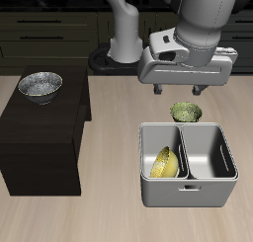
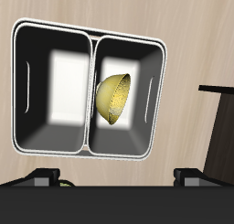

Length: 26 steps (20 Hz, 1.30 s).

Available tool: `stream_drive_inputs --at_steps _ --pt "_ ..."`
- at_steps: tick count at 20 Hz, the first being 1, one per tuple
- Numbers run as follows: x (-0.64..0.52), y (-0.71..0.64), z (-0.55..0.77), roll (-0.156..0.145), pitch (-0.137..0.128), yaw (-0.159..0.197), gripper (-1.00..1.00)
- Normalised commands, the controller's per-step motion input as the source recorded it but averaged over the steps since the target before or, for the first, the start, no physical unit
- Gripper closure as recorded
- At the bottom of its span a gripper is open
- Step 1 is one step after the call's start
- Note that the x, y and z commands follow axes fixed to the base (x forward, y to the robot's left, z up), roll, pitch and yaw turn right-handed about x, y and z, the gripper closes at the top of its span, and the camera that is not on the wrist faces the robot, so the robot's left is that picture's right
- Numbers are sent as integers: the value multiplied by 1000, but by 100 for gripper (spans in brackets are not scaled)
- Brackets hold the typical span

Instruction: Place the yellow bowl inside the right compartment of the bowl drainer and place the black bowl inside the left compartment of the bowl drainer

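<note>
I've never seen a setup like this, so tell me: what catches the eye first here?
The bright yellow bowl stands out at once, lying tilted on its side in one well of the grey bowl drainer near the table's front; the other well is empty. Above it hangs the big white end effector, holding nothing. Off to the side, the black bowl sits on top of a dark cabinet.

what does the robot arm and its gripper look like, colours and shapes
The arm is glossy white with rounded segments and dark joint bands on a black base. The gripper has a boxy light-grey body and two short dark fingers.
</note>
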Motion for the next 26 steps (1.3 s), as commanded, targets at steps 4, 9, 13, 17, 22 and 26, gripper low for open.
stream_drive_inputs --at_steps 4,9,13,17,22,26 --pt "-197 -239 386 -16 -28 0 -100" --pt "-294 -98 366 22 -44 14 -100" --pt "-76 -152 105 8 4 -5 -100" --pt "24 -226 -53 32 3 24 -100" --pt "44 -435 -48 -37 -9 4 -100" --pt "-1 -466 -111 5 11 18 -100"
